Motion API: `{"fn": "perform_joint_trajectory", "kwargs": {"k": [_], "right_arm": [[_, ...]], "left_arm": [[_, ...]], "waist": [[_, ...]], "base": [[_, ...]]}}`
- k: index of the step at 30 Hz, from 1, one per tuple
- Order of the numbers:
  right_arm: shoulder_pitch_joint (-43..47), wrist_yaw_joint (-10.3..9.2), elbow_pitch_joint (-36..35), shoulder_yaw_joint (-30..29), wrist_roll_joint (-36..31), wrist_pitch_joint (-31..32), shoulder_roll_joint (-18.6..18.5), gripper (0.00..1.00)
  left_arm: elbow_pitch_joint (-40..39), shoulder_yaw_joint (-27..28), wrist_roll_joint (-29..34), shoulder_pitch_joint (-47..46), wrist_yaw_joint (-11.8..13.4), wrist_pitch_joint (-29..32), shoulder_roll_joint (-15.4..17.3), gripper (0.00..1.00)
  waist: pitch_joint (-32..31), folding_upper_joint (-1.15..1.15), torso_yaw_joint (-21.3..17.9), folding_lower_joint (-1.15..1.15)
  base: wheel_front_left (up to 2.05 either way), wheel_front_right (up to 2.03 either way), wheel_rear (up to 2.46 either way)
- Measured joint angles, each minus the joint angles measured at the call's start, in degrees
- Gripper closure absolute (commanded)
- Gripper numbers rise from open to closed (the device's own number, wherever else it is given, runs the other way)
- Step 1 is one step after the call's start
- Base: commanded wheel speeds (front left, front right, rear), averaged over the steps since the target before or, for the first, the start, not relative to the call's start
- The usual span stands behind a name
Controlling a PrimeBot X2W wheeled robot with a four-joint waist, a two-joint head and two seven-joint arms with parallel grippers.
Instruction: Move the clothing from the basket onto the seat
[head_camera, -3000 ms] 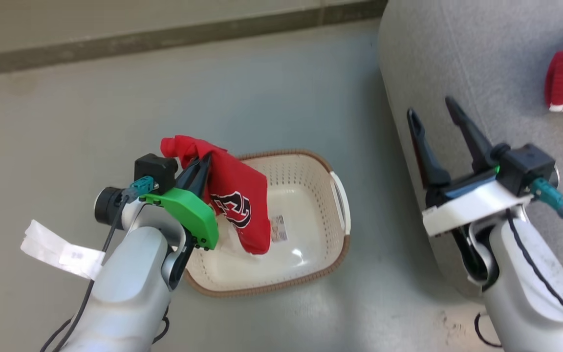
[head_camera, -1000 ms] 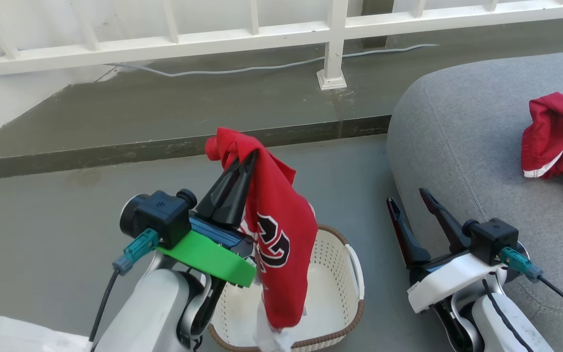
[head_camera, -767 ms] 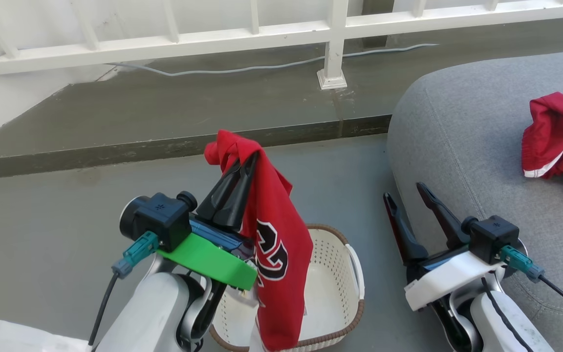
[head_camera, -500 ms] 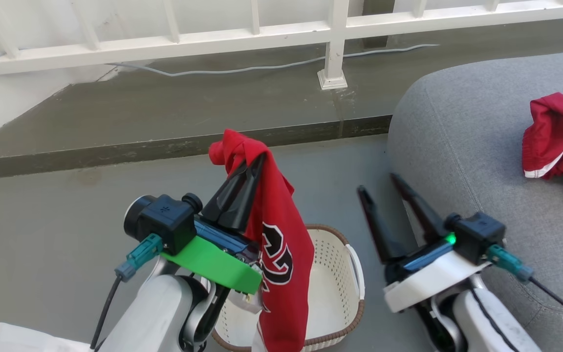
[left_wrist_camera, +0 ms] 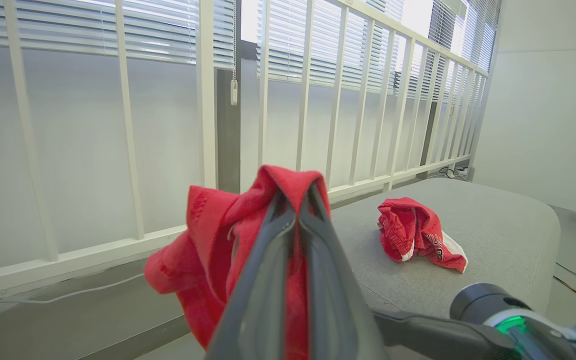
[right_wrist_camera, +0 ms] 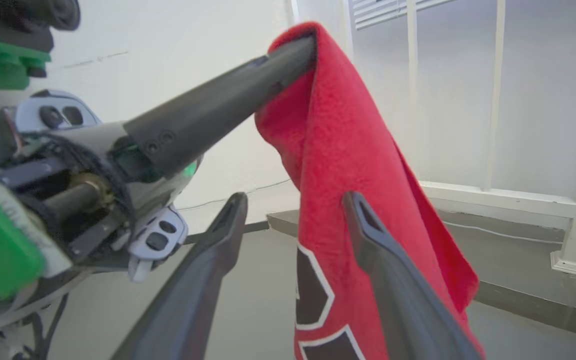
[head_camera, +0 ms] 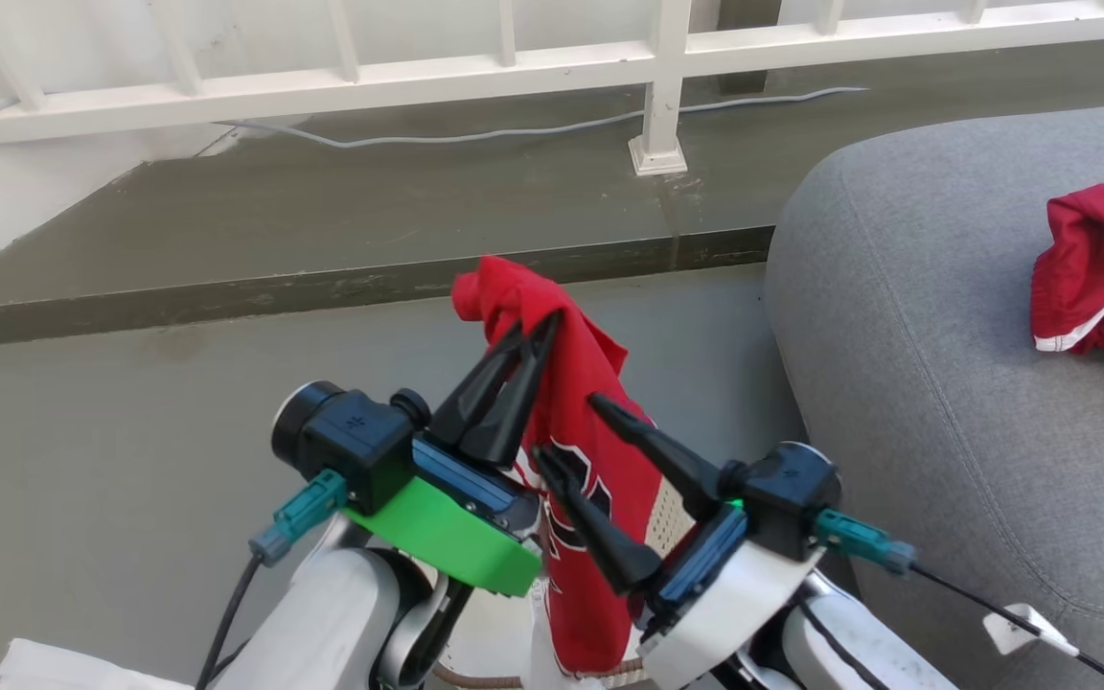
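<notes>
Thing: the clothing [head_camera: 579,383] — a red jersey, probably soft, light and limp; it hangs above the basket [head_camera: 675,513], beside the left edge of the seat [head_camera: 945,316] | Left gripper [head_camera: 535,331]: fingers pressed together, pinching a top fold | Right gripper [head_camera: 568,426]: fingers spread wide at the hanging cloth; contact is unclear | Hold: probably best on a bunched fold — one layer may slip | Seat: another red piece [head_camera: 1089,268] lies near its middle

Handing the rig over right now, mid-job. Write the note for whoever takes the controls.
Left pincer: shut on the red sports jersey with black-and-white numerals, held up over the cream perforated plastic basket.
Right pincer: open, beside the hanging jersey, gripping nothing.
Done: another red garment with white trim lies on the grey woven-fabric seat cushion.
Left to do: carry the held jersey to the seat and release it; the basket's contents are hidden.
</notes>
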Motion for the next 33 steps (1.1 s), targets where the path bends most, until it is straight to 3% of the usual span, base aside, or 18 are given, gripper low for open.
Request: {"fn": "perform_joint_trajectory", "kwargs": {"k": [10,11,12,13,29,30,31,33], "right_arm": [[-5.08,0.00,5.68,2.76,-1.63,0.92,-0.10,0.00],[-5.51,0.00,6.38,2.81,-1.63,0.91,-0.11,0.22],[-5.73,0.00,6.79,2.75,-1.60,0.85,-0.10,0.58],[-5.84,0.00,7.26,2.69,-1.54,0.82,-0.09,1.00],[-8.24,0.00,12.57,1.69,1.09,-2.02,-0.03,1.00],[-8.37,0.00,12.72,1.53,1.30,-2.22,-0.03,1.00],[-8.54,0.00,12.84,1.34,1.47,-2.48,-0.03,1.00],[-9.19,0.00,12.95,0.92,1.55,-2.74,-0.03,1.00]], "left_arm": [[-2.03,-2.27,-0.01,0.05,-0.23,0.55,-0.04,1.00],[-2.08,-2.31,-0.01,0.05,-0.41,0.58,-0.04,1.00],[-2.10,-2.34,-0.01,0.05,-0.56,0.59,-0.04,1.00],[-2.15,-2.38,-0.01,0.05,-0.56,0.59,-0.04,1.00],[-3.39,-3.44,-0.01,0.06,-0.64,1.01,0.14,1.00],[-3.53,-3.60,0.00,0.06,-0.65,1.01,0.15,0.70],[-3.57,-3.76,0.01,0.06,-0.65,1.01,0.18,0.55],[-3.63,-4.19,0.12,0.05,-1.04,1.02,0.34,0.00]], "waist": [[0.80,0.00,0.82,0.00],[0.88,0.00,0.89,0.00],[0.94,0.00,0.95,0.00],[1.00,0.00,1.01,0.00],[1.03,0.00,1.61,0.00],[1.01,0.00,1.64,0.00],[0.99,0.00,1.67,0.00],[0.97,0.00,1.72,0.00]], "base": [[0.00,0.00,0.00],[0.00,0.00,0.00],[0.00,0.00,0.00],[0.00,0.00,0.00],[0.00,0.00,0.00],[0.00,0.00,0.00],[0.00,0.00,0.00],[0.00,0.00,0.00]]}}
